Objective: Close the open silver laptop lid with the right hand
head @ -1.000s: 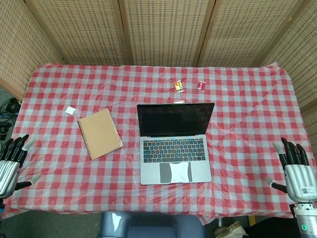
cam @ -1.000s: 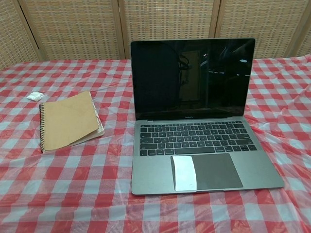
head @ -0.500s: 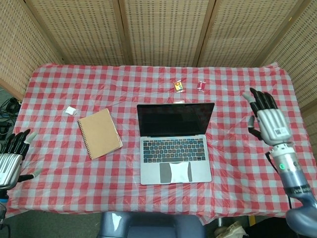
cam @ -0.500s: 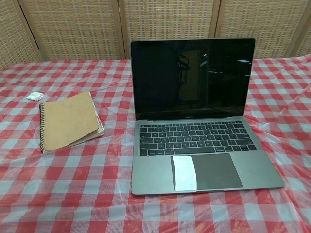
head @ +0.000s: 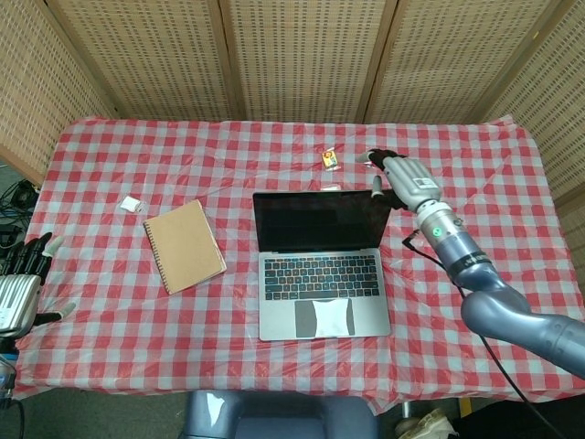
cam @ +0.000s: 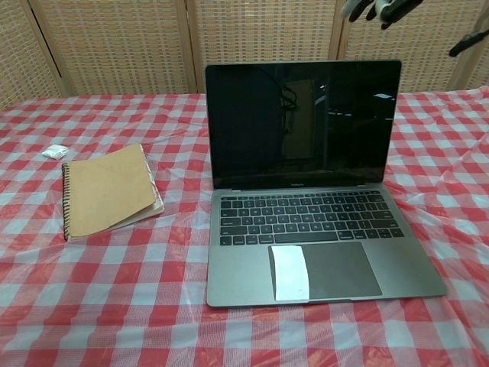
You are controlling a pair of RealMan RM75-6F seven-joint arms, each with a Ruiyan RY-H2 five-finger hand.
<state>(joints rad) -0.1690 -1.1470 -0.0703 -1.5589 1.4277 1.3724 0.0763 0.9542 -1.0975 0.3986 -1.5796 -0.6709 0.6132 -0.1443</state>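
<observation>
Far to the left of the laptop [head: 323,267], at the near left edge of the surface [head: 475,210], the left hand [head: 20,291] hangs with its fingers apart and nothing in them. Between that hand and the laptop lies a brown spiral notebook [head: 184,245], flat on the checked cloth, with a small white scrap [head: 131,204] just beyond its far left corner (what the scrap is cannot be told at this size). The laptop sits at the middle of the surface, base flat and keyboard facing the near edge, its lid [cam: 303,124] standing upright and open with a dark screen. A white slip of paper [cam: 289,273] lies on the left part of its touchpad. Behind the laptop, well back on the cloth, sits a small orange and yellow packet [head: 330,160]. Just above the lid's top right corner hovers the right hand [head: 399,176], fingers spread and empty; whether a fingertip touches the lid edge cannot be told. Only its fingertips [cam: 376,8] show in the chest view, above the lid's upper right edge.
</observation>
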